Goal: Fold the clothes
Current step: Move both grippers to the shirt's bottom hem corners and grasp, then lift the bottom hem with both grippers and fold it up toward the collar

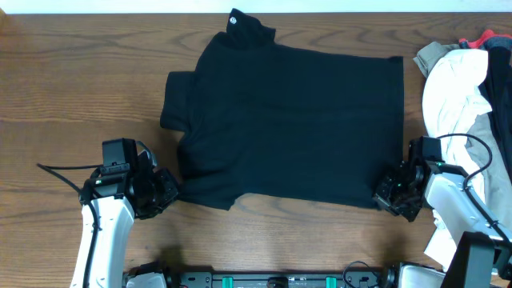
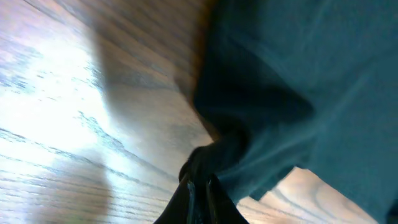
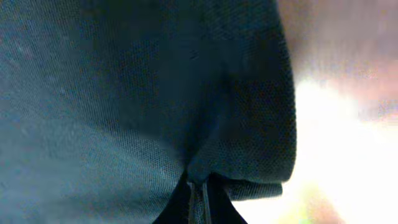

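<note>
The wooden table [image 1: 64, 80] bears the black shirt [image 1: 296, 120], spread flat. A heap of pale garments [image 1: 460, 88] lies just right of the shirt. The left gripper [image 1: 166, 192] pinches the shirt's lower-left corner, and the right gripper [image 1: 390, 192] pinches its lower-right corner.

The left arm [image 1: 108, 232] is reaching up from the near edge of the overhead view with its wrist angling to the right. The left gripper [image 1: 166, 192] is raised above the table, its jaws pressing together on a bunched corner of the black shirt [image 1: 296, 120]. The right arm [image 1: 448, 208] is leaning in from the right side, and the right gripper [image 1: 390, 192] is pinching the shirt's hem, jaws closed tight on the fabric.
</note>
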Robot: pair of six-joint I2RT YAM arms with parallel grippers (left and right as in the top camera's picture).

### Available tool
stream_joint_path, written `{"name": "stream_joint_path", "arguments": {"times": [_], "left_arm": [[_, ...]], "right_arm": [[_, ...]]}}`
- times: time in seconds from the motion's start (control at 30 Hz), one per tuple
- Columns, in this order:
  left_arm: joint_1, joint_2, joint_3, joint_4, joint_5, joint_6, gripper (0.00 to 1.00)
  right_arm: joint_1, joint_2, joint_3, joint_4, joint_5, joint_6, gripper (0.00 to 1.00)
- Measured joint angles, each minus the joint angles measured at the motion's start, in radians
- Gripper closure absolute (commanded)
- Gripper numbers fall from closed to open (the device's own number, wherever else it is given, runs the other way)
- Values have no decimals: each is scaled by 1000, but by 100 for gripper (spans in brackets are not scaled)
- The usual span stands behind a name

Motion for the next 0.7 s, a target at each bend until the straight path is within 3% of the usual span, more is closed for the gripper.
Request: {"name": "stream_joint_path", "arguments": {"times": [0.33, 0.5, 0.7], "left_arm": [[0, -90, 76, -180, 46, 0, 94], [0, -189, 124, -264, 50, -10, 94], [0, -254, 218, -233, 63, -31, 94]], "right_arm": [[0, -73, 113, -280, -12, -119, 99], [0, -156, 121, -304, -99, -141, 99], [0, -172, 142, -272, -155, -143, 99]]}}
